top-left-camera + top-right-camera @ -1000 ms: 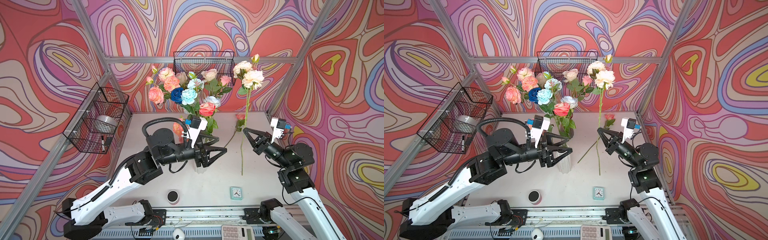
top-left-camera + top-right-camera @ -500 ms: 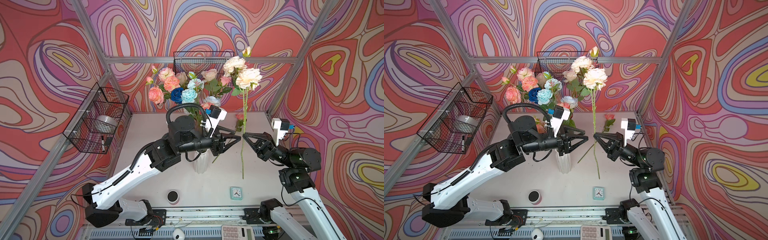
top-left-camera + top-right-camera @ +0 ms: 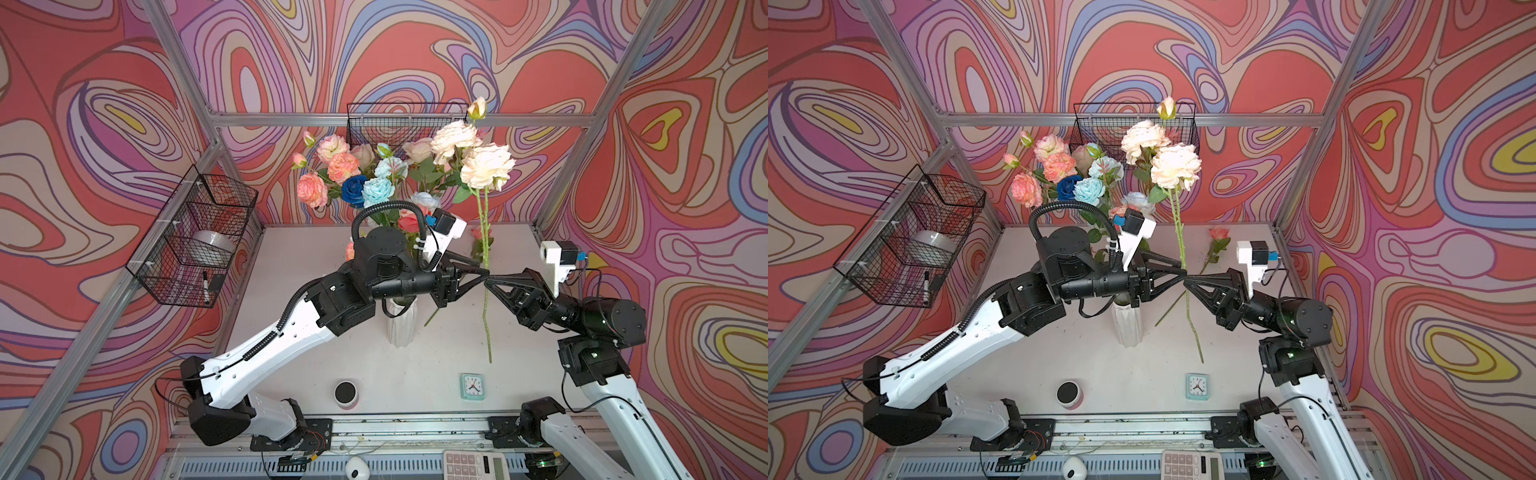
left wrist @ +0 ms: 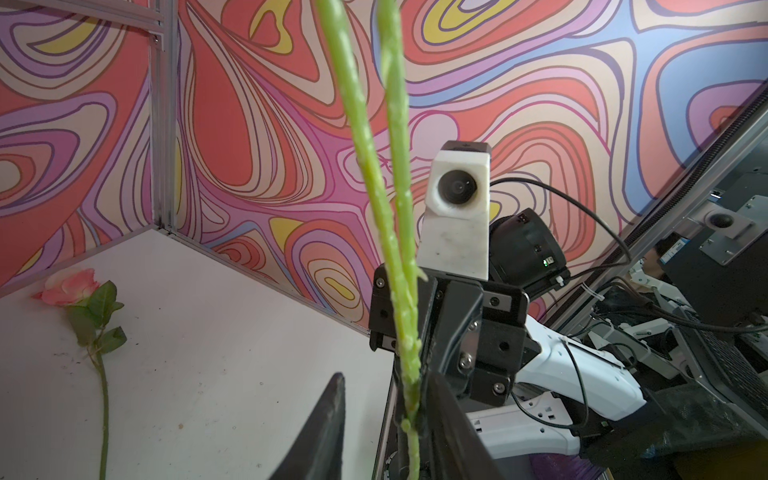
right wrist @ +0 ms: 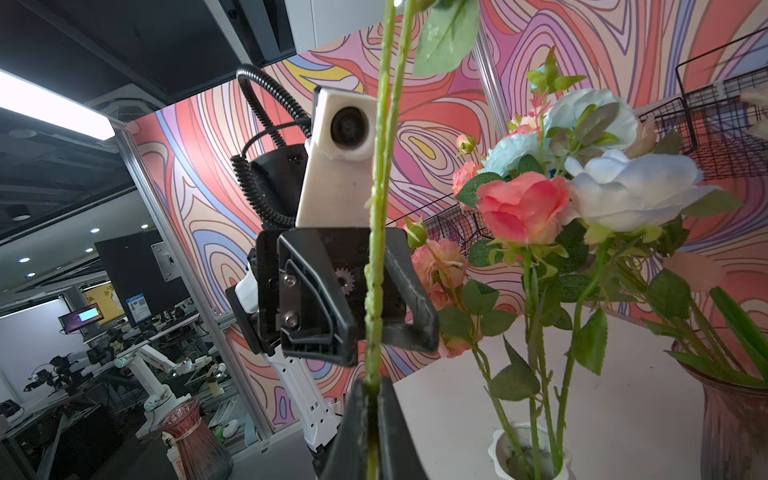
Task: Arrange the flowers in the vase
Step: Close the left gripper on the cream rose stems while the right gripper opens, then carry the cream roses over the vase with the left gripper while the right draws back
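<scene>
Clearly a handover: right of centre in both top views, the right jaws clench the cream flower (image 3: 487,167) upright by its stem (image 3: 483,232), right of the vase (image 3: 401,328). The left jaws straddle that stem, unclenched. Next, likely: left clamps, right releases.

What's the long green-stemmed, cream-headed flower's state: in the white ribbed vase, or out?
Out: the long-stemmed cream-headed flower hangs upright beside the white ribbed vase, pinched by the right gripper.
</scene>
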Controlling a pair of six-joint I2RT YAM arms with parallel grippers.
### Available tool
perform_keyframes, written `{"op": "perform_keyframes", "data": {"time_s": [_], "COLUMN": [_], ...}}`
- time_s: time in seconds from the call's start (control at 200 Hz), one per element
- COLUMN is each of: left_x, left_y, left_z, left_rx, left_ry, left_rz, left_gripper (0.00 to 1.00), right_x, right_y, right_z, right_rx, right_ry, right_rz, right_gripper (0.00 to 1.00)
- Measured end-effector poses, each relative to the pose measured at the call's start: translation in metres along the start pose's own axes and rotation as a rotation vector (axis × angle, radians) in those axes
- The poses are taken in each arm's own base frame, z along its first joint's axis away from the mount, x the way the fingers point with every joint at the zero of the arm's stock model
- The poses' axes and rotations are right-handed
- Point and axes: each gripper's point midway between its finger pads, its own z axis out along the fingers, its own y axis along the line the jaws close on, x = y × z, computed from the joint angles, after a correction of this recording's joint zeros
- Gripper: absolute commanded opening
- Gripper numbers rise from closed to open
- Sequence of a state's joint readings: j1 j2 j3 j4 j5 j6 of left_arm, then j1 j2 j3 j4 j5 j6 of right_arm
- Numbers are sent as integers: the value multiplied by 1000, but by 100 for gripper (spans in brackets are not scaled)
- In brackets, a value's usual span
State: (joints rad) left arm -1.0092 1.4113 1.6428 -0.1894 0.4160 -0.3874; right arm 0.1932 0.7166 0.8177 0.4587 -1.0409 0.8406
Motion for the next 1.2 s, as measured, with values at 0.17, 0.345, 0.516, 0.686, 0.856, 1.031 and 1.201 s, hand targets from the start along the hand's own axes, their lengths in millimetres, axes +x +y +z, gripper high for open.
{"op": "perform_keyframes", "data": {"time_s": [0.17, 0.345, 0.516, 0.686, 0.856, 1.031, 1.201], "left_x": [0, 0, 1, 1, -4, -17, -43], "left_y": [-2, -2, -2, -3, -4, -9, -16], "left_z": [0, 0, 0, 0, -14, -56, -105], "left_rx": [12, 13, 13, 8, -28, -117, -222], "left_ry": [3, 2, 5, 3, -2, -31, -110], "left_rz": [0, -1, -1, 1, 27, 103, 215], "left_gripper": [24, 10, 0, 0, 0, 0, 0], "right_x": [6, 12, 14, 20, 22, 24, 24], "right_y": [-2, -5, -5, -12, -17, -20, -25], "right_z": [1, 3, 3, 3, -1, -4, -4], "right_rx": [-9, -11, -13, 16, 72, 112, 125], "right_ry": [21, 40, 44, 55, 44, 36, 36], "right_rz": [15, 27, 14, 38, 30, 20, 25], "right_gripper": [0, 0, 26, 51, 53, 54, 53]}}
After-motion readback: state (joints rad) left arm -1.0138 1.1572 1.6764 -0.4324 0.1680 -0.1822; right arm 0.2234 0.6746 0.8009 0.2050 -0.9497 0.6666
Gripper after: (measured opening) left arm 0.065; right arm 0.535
